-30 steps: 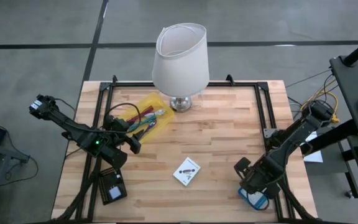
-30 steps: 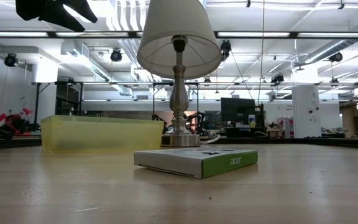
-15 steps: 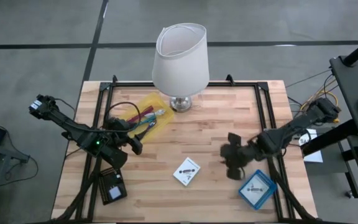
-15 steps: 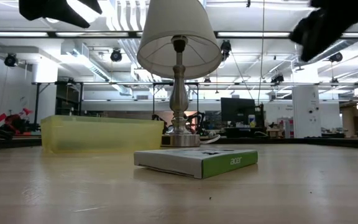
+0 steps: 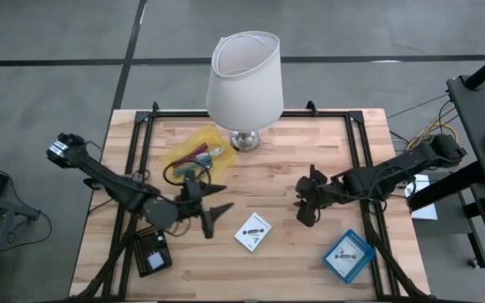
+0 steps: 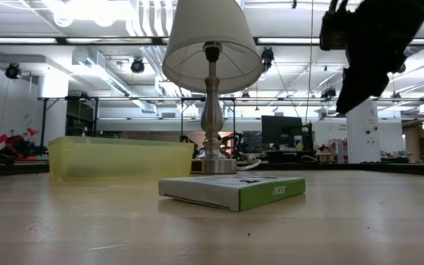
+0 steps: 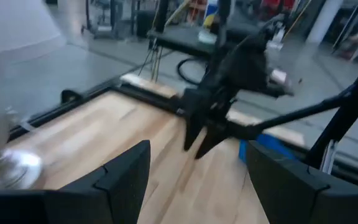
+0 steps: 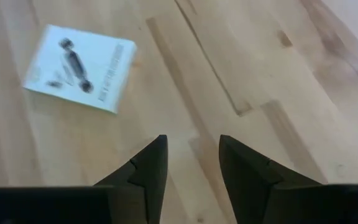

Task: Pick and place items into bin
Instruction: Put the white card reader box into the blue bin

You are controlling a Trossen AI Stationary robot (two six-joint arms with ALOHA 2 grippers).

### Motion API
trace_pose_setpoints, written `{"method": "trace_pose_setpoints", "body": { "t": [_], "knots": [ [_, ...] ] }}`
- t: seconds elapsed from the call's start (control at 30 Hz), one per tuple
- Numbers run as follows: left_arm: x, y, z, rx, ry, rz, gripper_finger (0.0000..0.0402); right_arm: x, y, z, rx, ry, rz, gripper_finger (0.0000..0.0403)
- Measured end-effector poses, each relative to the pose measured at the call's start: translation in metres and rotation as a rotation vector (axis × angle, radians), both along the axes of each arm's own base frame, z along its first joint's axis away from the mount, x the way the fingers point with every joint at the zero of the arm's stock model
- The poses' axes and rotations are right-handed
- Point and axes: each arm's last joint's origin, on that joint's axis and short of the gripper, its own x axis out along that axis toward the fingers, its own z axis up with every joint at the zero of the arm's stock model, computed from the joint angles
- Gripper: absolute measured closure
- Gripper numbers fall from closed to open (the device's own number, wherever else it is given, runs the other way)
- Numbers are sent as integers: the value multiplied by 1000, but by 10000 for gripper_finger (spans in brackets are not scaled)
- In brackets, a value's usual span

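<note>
Three items on the near half of the desk [image 5: 285, 181]: black box at the near left, blue-edged card [image 5: 349, 255] at the near right corner, white boxed card [image 5: 253, 231] near centre, lying flat. No contact with either arm.

Right end effector [image 5: 306, 204] above the desk between the two cards, fingers slightly parted with a narrow gap, holding nothing. Right wrist view puts the white boxed card [image 8: 81, 67] ahead of the fingertips and off to one side, so not lined up yet.

Left end effector [image 5: 210, 217] high above the desk on the opposite side of the white boxed card, fingers splayed wide, empty.

Right arm nearer the white boxed card; left sits on the bin side. Card's long axis runs diagonally across the desk, so probably needs wrist yaw before a pinch across the short edges.

Farther back: yellow bin [image 5: 194, 156] left of centre, coloured sticks already inside. Behind it, white lamp [image 5: 244, 80] at the far edge, not part of the job.
</note>
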Motion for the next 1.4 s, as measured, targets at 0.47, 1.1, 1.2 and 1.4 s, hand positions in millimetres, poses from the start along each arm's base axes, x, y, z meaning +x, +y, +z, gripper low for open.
{"method": "trace_pose_setpoints", "body": {
  "t": [0.47, 1.1, 1.2, 1.4],
  "knots": [
    [48, -5, -42, -157, -22, 105, 155, 8, 10, 18, 21, -368, 443, 283],
    [-23, 32, 20, -221, -143, 91, 155, 104, 48, -7, -209, -268, 872, 201],
    [-32, 38, 26, -216, -163, 90, 155, 120, 54, -14, -239, -203, 938, 196],
    [-45, 44, 34, -186, -173, 83, 155, 143, 66, -39, -222, -29, 1095, 212]
  ]
}}
